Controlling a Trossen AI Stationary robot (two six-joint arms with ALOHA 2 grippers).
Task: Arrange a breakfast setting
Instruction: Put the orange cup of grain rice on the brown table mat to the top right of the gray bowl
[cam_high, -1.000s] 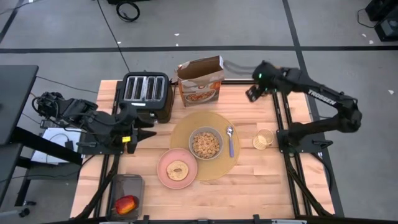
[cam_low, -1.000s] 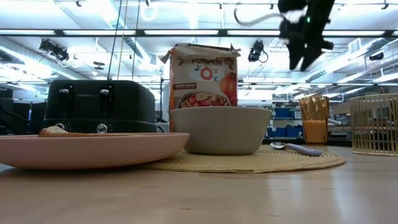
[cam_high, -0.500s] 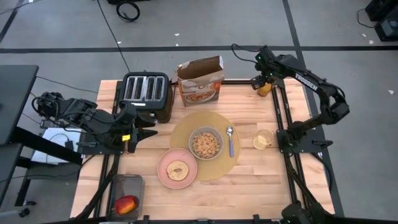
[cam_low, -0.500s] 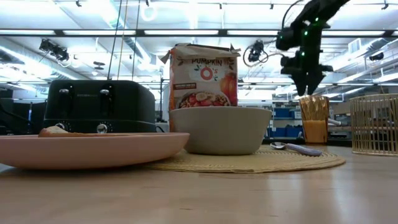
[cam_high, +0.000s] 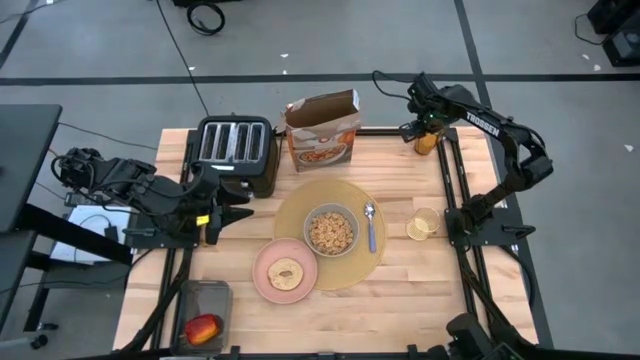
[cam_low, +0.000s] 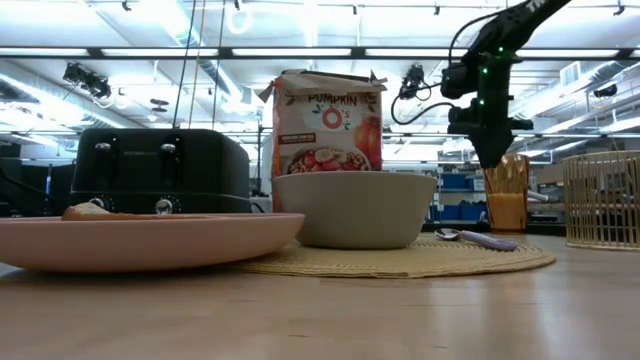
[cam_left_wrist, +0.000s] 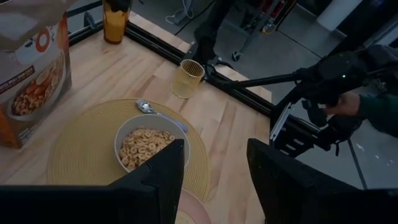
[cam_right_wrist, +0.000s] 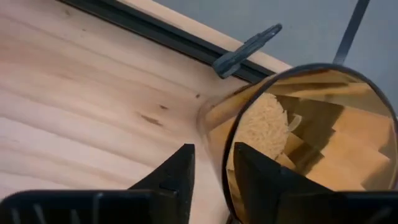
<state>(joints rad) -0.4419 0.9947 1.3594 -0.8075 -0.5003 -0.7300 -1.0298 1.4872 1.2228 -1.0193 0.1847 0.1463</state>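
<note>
Right gripper (cam_high: 424, 133) sits at the glass (cam_high: 427, 141) in the bench's (cam_high: 400, 290) upper right corner of the high view, jaws apart astride its rim. Left gripper (cam_high: 238, 215) waits at left centre, jaws apart. Bowl (cam_high: 330, 230) and spoon (cam_high: 371, 226) lie on the mat (cam_high: 300, 205); plate (cam_high: 266, 265) with bread (cam_high: 286, 273) overlaps its lower left edge. Apple (cam_high: 202, 328) is at lower left.

Far edge crowded: toaster (cam_high: 235, 150) at far left, cereal box (cam_high: 322, 130) just right of it, amber glass (cam_high: 426, 141) at far right corner with right gripper (cam_high: 421, 127) over it. Centre taken by placemat (cam_high: 352, 270) carrying bowl (cam_high: 331, 230) and spoon (cam_high: 371, 226); pink plate (cam_high: 285, 270) overlaps its near-left edge. Small wire cup (cam_high: 423, 223) stands right of the mat. Bare wood open along the near-right table (cam_high: 430, 300).
</note>
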